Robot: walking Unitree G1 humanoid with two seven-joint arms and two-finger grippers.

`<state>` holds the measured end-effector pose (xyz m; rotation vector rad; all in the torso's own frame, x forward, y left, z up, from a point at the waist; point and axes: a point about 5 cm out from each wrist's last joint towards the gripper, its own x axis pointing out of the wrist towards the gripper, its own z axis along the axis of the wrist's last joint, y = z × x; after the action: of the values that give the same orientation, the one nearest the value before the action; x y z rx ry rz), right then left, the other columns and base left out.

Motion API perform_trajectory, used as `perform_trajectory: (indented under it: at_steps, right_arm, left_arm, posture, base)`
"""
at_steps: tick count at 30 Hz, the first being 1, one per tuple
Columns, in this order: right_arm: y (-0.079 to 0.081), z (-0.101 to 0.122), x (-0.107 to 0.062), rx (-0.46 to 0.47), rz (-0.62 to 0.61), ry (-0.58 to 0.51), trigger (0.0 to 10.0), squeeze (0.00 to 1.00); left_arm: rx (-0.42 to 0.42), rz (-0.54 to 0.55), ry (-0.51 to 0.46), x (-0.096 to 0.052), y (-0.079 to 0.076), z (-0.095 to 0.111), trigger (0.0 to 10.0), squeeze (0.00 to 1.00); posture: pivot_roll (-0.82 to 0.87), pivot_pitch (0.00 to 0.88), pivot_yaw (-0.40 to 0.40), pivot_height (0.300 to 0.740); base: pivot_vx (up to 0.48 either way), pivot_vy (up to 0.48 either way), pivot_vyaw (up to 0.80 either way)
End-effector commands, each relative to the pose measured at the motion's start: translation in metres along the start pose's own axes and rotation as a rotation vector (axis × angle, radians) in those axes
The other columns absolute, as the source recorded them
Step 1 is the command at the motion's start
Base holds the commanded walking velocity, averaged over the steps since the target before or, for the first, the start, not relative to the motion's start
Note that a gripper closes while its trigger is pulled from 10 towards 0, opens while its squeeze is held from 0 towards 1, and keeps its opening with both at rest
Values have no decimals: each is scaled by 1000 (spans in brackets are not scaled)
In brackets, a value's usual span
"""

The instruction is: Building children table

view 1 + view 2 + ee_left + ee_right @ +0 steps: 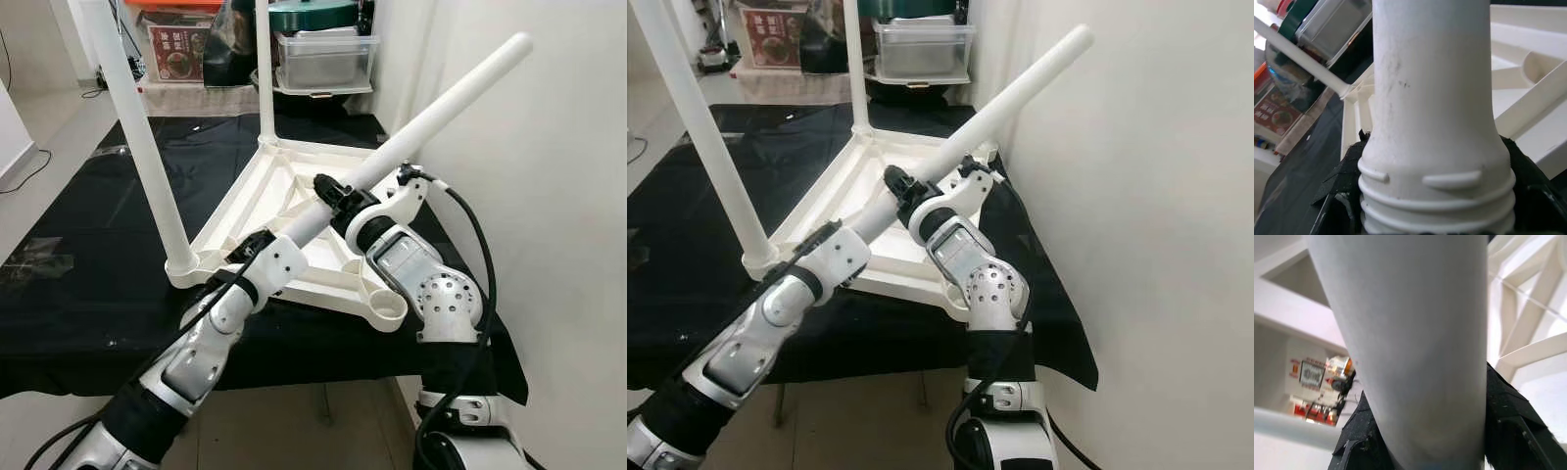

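Smooth white leg (431,116) — both tools clamped, ribbed end

Beyond your black cloth (88,225), a clear storage box (326,59) sits beside a red-printed carton (176,49).

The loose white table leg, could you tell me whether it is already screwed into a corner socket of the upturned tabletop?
No, the loose leg is held slanting above the tabletop by both tools, its threaded end free.
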<state>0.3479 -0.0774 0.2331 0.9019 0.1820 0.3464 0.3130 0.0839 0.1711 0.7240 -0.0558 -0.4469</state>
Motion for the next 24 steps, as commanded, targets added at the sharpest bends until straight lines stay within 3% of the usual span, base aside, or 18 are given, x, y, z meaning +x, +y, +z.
perform_trajectory:
  at_steps: [1, 2, 3, 4, 5, 6, 11, 12, 23, 24]
  right_arm:
    - [45, -20, 11, 120, 105, 19, 0, 0]
    - [45, -20, 11, 121, 105, 19, 0, 0]
    - [47, -18, 10, 119, 113, 14, 10000, 0]
    - [49, -17, 10, 118, 119, 10, 10000, 0]
    - [50, -15, 10, 103, 125, -2, 10000, 694]
    - [52, -14, 9, 94, 139, -12, 10000, 1000]
    - [58, -15, 9, 54, 175, 7, 10000, 1000]
    - [60, -14, 10, 51, 181, 10, 10000, 0]
    - [59, -12, 15, 40, 167, 2, 10000, 0]
    - [58, -13, 16, 50, 160, 4, 0, 0]
  left_arm:
    - [34, -63, -29, -1, -15, 5, 10000, 0]
    - [34, -63, -29, -1, -15, 5, 10000, 0]
    - [36, -65, -28, -1, -16, 4, 10000, 0]
    - [38, -67, -28, -1, -16, 4, 10000, 0]
    - [42, -68, -25, -1, -15, 3, 10000, 0]
    - [46, -69, -23, -2, -15, 2, 10000, 0]
    - [57, -64, -22, -2, -10, 2, 10000, 0]
    - [61, -66, -23, -2, -10, 2, 10000, 0]
    - [64, -72, -24, -3, -14, 2, 10000, 0]
    - [63, -72, -24, -3, -14, 2, 10000, 0]
  posture:
    - [17, 0, -70, 740]
    - [17, 0, -70, 740]
    - [19, 0, -70, 740]
    - [19, 0, -70, 740]
    - [21, 0, -70, 740]
    - [21, 0, -70, 740]
    - [22, 0, -69, 740]
    - [21, 0, -67, 740]
    - [28, 0, -75, 740]
    - [31, 0, -77, 740]
  base:
    - [0, 0, 0]
    - [0, 0, 0]
    - [0, 0, 0]
    - [0, 0, 0]
    - [0, 0, 0]
    - [0, 0, 0]
    - [0, 0, 0]
    - [0, 0, 0]
    - [0, 0, 0]
    - [0, 0, 0]
